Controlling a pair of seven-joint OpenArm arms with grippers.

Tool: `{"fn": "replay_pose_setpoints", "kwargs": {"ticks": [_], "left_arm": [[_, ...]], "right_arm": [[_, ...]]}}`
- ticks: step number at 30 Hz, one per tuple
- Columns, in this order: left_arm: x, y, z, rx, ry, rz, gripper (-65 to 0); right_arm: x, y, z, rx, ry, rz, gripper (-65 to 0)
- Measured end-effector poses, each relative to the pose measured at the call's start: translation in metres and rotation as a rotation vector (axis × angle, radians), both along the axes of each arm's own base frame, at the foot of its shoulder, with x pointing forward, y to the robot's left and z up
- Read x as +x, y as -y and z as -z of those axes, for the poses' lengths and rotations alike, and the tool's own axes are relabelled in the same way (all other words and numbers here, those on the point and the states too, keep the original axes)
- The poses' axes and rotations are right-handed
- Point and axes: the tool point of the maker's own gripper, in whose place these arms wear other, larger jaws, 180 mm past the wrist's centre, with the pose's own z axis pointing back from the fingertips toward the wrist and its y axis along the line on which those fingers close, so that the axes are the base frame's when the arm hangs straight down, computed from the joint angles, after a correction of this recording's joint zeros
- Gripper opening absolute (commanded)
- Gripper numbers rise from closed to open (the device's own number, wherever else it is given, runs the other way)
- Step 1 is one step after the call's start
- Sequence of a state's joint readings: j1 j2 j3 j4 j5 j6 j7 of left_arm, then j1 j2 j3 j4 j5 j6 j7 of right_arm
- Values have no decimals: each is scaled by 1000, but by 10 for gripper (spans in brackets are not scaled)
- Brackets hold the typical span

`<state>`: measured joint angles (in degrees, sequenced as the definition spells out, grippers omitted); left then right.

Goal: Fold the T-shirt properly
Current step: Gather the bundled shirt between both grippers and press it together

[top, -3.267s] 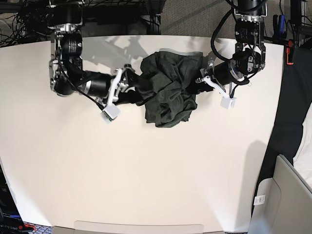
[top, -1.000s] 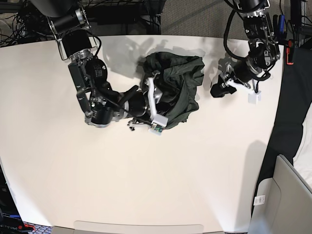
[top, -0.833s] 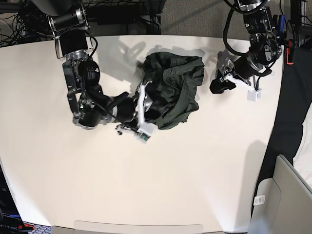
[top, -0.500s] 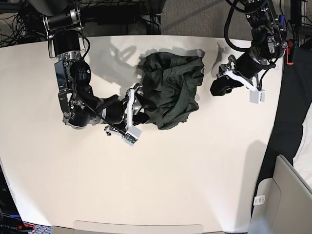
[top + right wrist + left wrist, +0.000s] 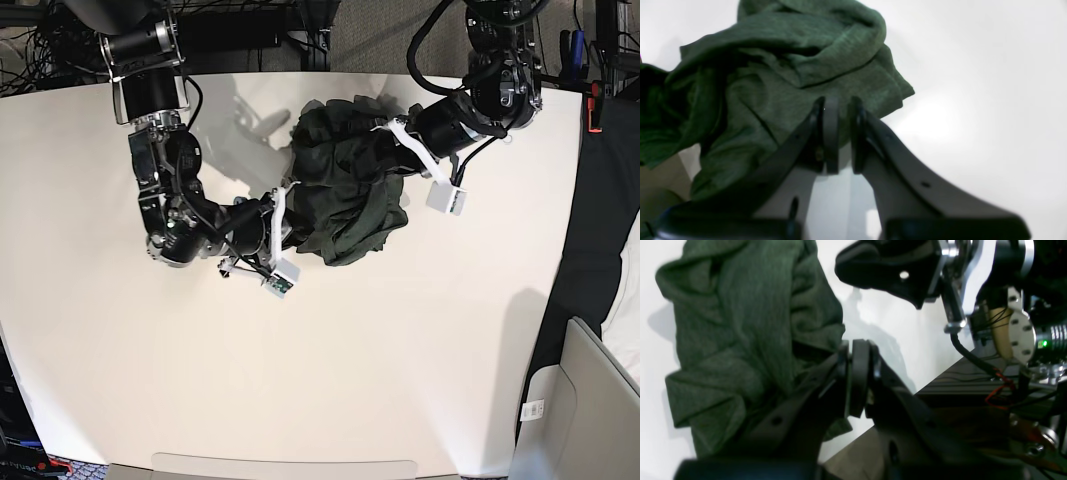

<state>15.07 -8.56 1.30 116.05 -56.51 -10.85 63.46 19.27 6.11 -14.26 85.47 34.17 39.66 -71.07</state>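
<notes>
A white table (image 5: 330,370) with a curved front edge carries a single item: a dark olive-green T-shirt (image 5: 350,185), crumpled in a loose heap toward 12 o'clock, lying directly on the smooth tabletop near its far edge.

I see the T-shirt (image 5: 790,76) as soft, matt heathered knit cloth. The table (image 5: 330,370) looks smooth, faintly glossy white. My gripper fingers (image 5: 830,133) look like matt black plastic.
</notes>
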Motion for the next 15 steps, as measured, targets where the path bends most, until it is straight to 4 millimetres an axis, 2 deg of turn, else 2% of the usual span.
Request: {"fn": "replay_pose_setpoints", "kwargs": {"ticks": [5, 10, 15], "left_arm": [[-3, 16, -3, -14, 6, 47, -650], [3, 38, -16, -49, 46, 94, -650], [1, 51, -18, -61, 52, 132, -650]], "right_arm": [[-6, -6, 23, -65, -47, 0, -607], [-2, -14, 25, -118, -23, 4, -607], [1, -16, 26, -149, -7, 7, -607]]}}
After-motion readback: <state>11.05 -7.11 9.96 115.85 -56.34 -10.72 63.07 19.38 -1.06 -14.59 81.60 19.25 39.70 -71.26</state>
